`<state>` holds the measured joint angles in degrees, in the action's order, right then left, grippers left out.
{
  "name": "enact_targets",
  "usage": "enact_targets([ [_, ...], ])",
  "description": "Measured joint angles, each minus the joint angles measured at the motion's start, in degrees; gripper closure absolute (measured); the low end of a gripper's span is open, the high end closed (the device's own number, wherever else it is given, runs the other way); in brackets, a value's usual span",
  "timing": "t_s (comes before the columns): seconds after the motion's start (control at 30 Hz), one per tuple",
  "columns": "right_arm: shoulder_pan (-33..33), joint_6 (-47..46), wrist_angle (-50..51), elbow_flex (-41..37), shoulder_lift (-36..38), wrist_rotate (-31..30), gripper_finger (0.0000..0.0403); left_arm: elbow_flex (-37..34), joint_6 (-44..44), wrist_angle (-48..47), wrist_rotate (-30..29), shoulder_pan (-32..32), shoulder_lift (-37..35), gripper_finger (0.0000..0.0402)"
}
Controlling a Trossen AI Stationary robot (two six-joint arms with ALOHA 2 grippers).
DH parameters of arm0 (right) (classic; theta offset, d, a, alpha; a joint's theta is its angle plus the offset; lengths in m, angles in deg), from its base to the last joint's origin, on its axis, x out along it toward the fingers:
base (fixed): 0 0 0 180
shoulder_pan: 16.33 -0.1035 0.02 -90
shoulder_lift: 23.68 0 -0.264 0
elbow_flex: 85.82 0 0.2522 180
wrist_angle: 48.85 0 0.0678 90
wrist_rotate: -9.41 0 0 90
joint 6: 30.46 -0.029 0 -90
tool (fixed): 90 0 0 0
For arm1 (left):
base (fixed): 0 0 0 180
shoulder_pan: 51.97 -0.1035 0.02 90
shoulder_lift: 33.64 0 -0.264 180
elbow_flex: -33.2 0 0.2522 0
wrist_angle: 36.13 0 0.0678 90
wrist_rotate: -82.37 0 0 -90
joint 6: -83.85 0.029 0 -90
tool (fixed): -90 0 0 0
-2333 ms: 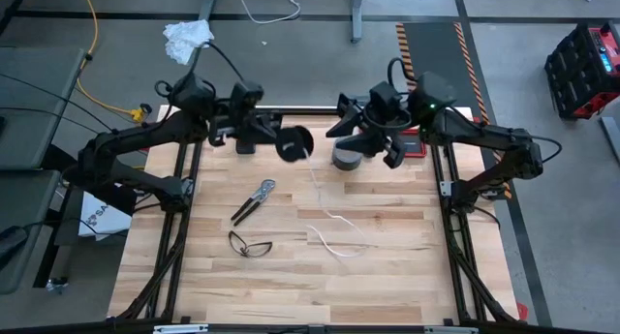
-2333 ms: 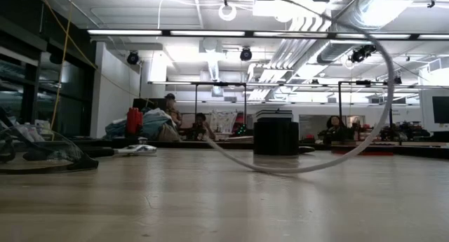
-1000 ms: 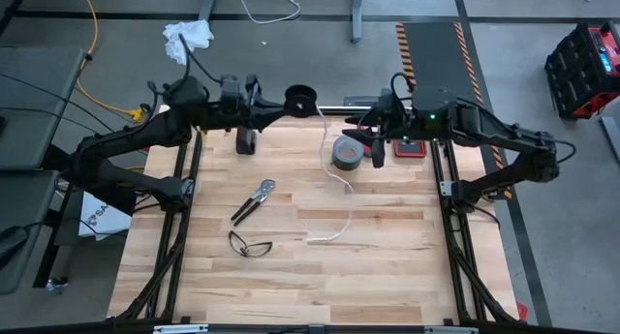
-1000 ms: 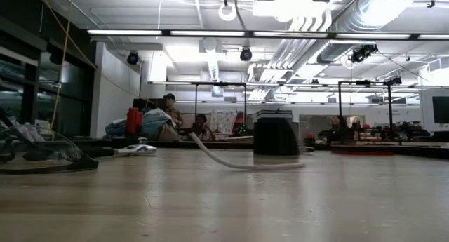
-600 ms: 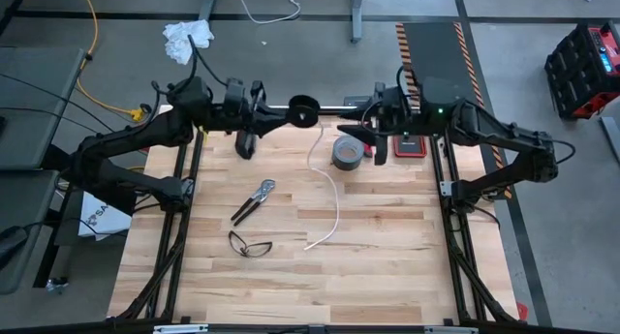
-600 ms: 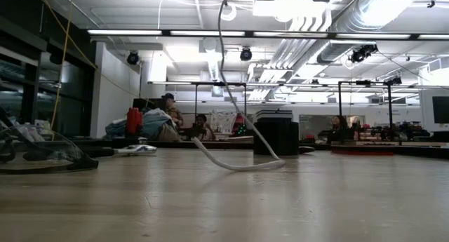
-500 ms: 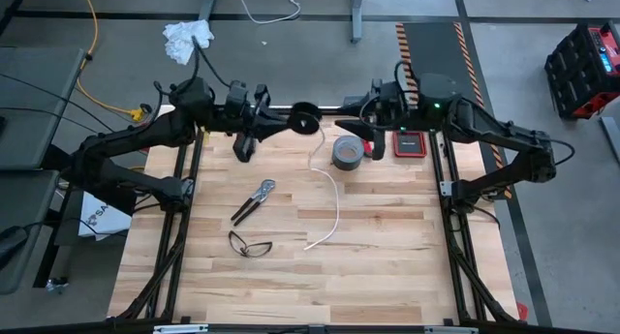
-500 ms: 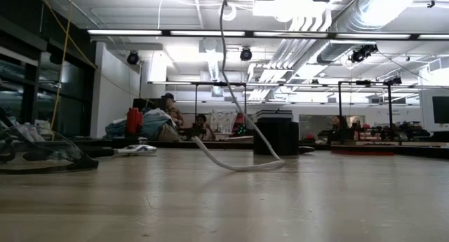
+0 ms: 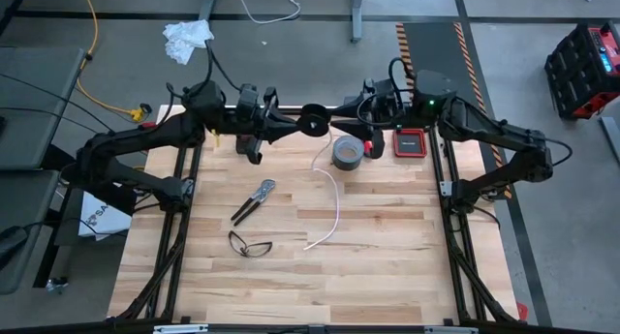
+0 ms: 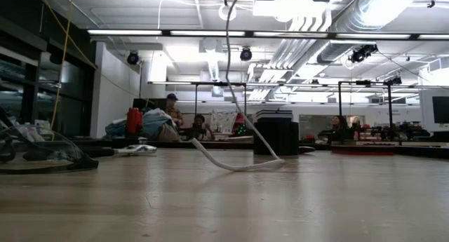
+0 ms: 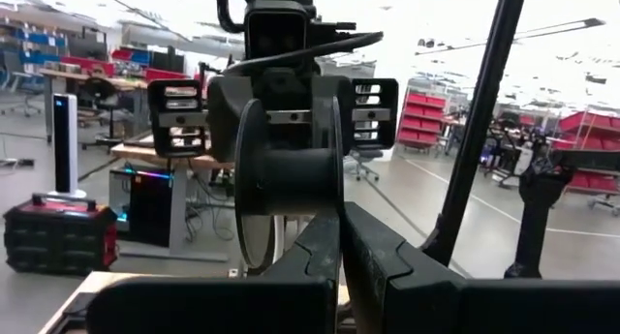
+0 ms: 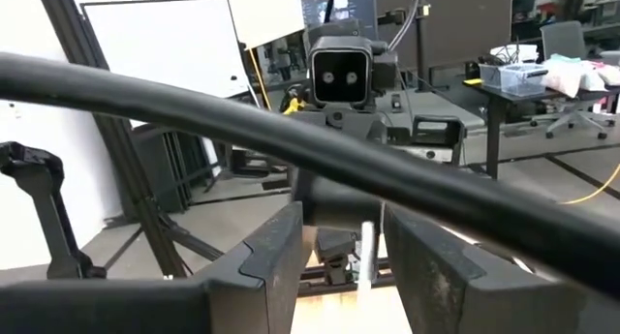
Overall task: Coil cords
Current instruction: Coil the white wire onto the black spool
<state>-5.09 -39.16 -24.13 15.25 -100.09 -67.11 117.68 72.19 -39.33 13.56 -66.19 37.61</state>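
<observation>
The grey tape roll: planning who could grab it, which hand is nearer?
Right. The right hand hovers just behind the tape roll; the left hand, holding the spool, is farther left.

**Far edge crowded, near half open**

Along the table's far edge the left gripper (image 9: 287, 125), its fingers clamped on a black spool (image 9: 313, 119), faces the right gripper (image 9: 369, 121) with little gap between them. A grey tape roll (image 9: 349, 152) and a red box (image 9: 410, 142) fill the far right corner. A white cord (image 9: 333, 197) hangs from the spool and trails across the table's middle. Pliers (image 9: 253, 200) and glasses (image 9: 250, 245) lie left of centre. The near strip and the right side of the table (image 9: 407, 266) lie bare.
</observation>
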Motion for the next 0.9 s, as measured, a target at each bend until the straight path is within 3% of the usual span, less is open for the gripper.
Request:
enact_targets([
  [0.33,0.0,-0.3,-1.1,0.0,-2.4,-0.2,0.0268,0.0,-0.3,0.1,0.4,0.2,0.6,0.0401],
  [0.47,0.0,0.2,-2.3,0.0,-2.4,-0.2,0.0307,0.0,-0.2,0.1,0.6,0.3,0.7,0.0401],
  [0.6,0.0,1.2,-2.5,0.0,-2.4,-0.3,0.0388,0.0,-0.2,0.1,0.6,0.3,0.9,0.0401],
  [0.9,0.1,-1.7,-3.6,-0.1,-1.5,-3.0,0.0401,0.0,-0.7,-0.4,-3.5,-0.7,-0.1,0.0387],
])
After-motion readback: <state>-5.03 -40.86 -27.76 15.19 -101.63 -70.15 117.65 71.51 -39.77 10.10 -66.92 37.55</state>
